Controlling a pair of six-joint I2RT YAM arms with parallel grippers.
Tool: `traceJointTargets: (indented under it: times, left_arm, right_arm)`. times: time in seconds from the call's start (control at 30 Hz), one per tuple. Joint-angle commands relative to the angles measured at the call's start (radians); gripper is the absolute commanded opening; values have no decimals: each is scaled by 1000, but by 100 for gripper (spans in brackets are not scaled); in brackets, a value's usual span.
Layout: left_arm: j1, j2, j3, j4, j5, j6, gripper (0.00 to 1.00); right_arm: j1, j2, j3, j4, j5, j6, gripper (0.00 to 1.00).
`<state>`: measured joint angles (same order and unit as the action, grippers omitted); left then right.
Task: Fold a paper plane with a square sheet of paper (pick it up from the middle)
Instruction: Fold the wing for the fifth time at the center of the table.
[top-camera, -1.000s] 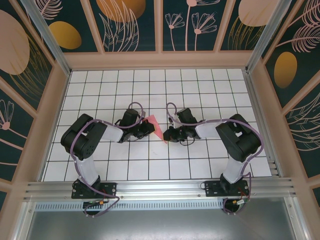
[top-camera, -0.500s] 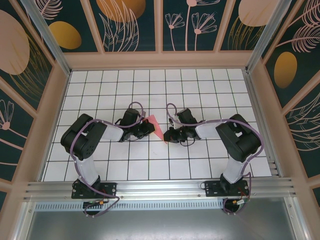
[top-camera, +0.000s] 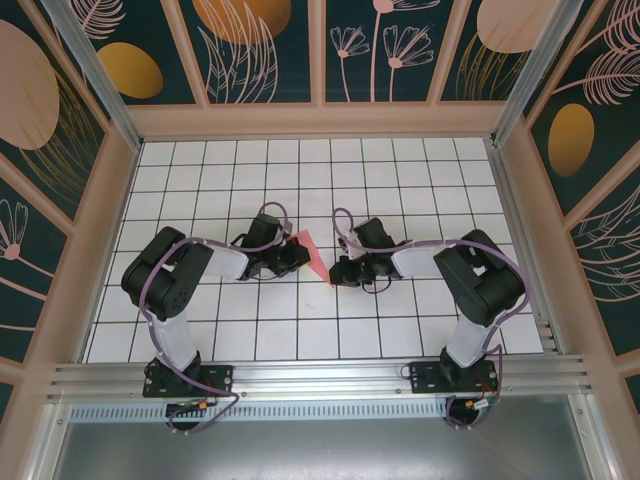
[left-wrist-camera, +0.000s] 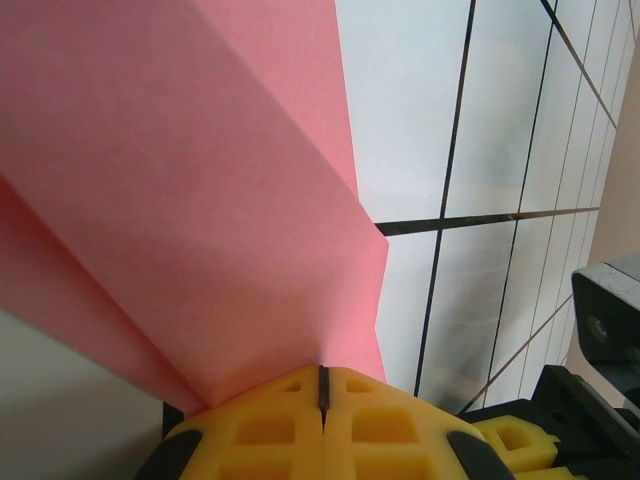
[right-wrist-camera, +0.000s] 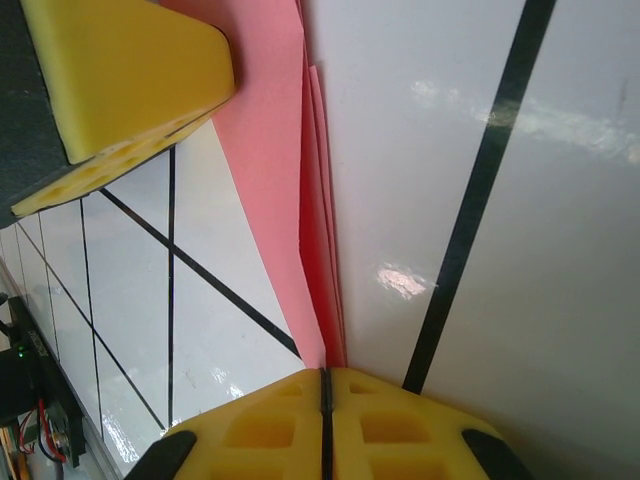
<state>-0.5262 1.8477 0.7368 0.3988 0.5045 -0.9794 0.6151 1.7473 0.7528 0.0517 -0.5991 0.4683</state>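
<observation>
- Where the black left arm (top-camera: 165, 280) bends in from the near-left of the white gridded board (top-camera: 400, 180), its left gripper (top-camera: 296, 258) points right toward the board's middle, low over the tiles.
- In the left wrist view, the left gripper (left-wrist-camera: 322, 388) is clenched. Its yellow foam pads (left-wrist-camera: 260, 430) meet along a thin dark seam, and the pink-red folded paper (left-wrist-camera: 200, 200) runs straight into that seam.
- From there the paper fans up and away in overlapping layers. One crease runs diagonally across it, and one edge hangs over a black grid line.
- From above, the paper (top-camera: 312, 250) is a narrow wedge between the two grippers near the board's centre. It is wider at the far end and tapers to a point at the near end.
- The right gripper (top-camera: 338, 270) faces left, just beside the wedge's near tip, with the black right arm (top-camera: 480, 275) folded behind it.
- In the right wrist view, the right gripper (right-wrist-camera: 322, 388) is nearly closed, with a small gap between its pads. The thin stacked edges of the paper (right-wrist-camera: 270, 150) narrow down and end at the seam, not yet pinched there.
- At the upper left of that same view, a yellow pad (right-wrist-camera: 120, 70) of the left gripper sits at the paper's far end.
</observation>
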Motion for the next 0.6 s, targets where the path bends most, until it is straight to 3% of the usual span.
traceJointTargets:
  times: [0.0,0.23,0.57]
  left_arm:
    - [3,51,-2,-104,-129,37,2]
    - [3,53,4,-114,-132,38,2]
    - [3,54,10,-127,-133,40,3]
  right_arm:
    - [-5,-13,9,-116,81,-29,12]
    - [3,-126,57,-105,97,-28,19]
    - [72,58,218,-123,66,-59,13]
